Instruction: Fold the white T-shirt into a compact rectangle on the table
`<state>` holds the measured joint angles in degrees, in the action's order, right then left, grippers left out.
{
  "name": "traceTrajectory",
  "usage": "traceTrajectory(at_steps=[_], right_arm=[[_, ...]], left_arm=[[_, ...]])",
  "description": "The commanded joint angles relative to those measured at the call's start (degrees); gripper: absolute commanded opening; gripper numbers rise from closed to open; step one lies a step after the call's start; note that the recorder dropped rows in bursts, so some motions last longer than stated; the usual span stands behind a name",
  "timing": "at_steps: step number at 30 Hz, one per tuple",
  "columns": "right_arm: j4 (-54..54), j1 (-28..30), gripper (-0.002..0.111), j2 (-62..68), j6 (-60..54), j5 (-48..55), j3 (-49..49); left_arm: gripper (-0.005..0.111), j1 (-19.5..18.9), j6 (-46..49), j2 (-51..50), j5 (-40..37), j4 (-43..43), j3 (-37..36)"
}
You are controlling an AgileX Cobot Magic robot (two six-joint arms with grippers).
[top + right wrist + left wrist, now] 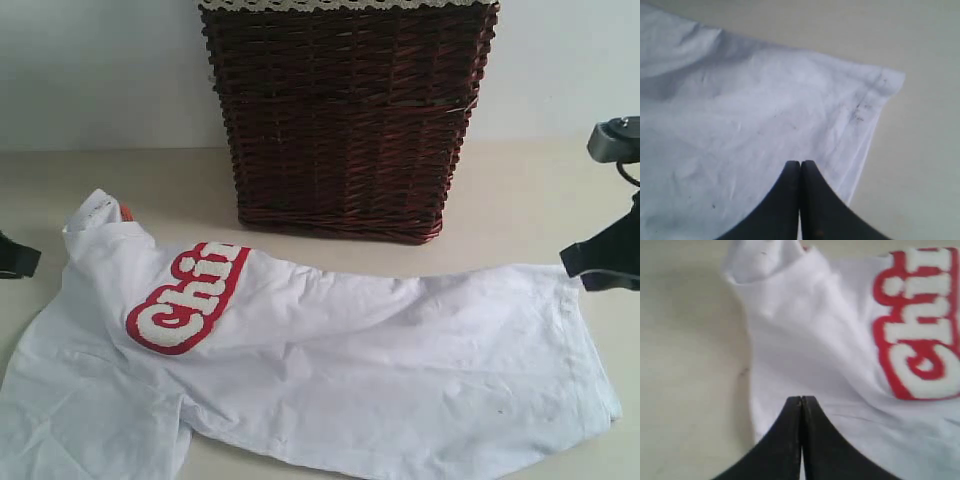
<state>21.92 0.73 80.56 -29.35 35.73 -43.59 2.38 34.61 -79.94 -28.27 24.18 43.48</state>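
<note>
White T-shirt [380, 370] cloth lies closest, rumpled and stretched lengthwise over the surface [520, 190]. Its neck end is by the left tool [801, 401] and its hem by the right tool [800, 164].

The left tool's jaws are pressed together, with the tips over the shoulder area just inside the shirt's edge. Whether a pinch of fabric is caught between them I cannot tell. Ahead of those tips lies the ribbed neck. To one side of them is the red-outlined lettering [185, 295], partly lost in a crease.

Between the two tools and beyond the shirt stands a dark wicker basket [345, 120] with lace trim [340, 5] at its top, near the garment but apart from it.

The right tool's jaws are likewise pressed together. The tips sit over the cloth just inside the hem, with the stitched hem corner ahead of them. Here too, a grip on the cloth cannot be confirmed.

With one tool at each end, the likely aim is to take the shirt by both ends and draw it flat before the next fold. A lengthwise fold in half looks made already.

Count: one shirt, one basket, two tools.
</note>
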Motion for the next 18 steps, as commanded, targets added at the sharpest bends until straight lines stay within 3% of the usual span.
traceTrajectory(at_steps=[1, 6, 14, 18], right_arm=[[1.7, -0.05, 0.0, 4.28, 1.27, 2.08, -0.24], [1.7, -0.05, 0.0, 11.41, 5.03, -4.71, -0.24], [1.7, -0.05, 0.0, 22.42, 6.18, -23.03, -2.71], [1.7, -0.05, 0.0, 27.1, 6.18, -30.73, -5.5]], left_arm=[[0.0, 0.42, 17.06, -1.72, -11.16, 18.85, -0.18], [0.0, 0.53, 23.62, -8.21, -9.97, 23.14, -0.18], [0.0, 0.53, 31.91, -17.3, 20.4, 39.22, -0.09], [0.0, 0.53, 33.14, -23.35, 23.59, 39.0, 4.0]])
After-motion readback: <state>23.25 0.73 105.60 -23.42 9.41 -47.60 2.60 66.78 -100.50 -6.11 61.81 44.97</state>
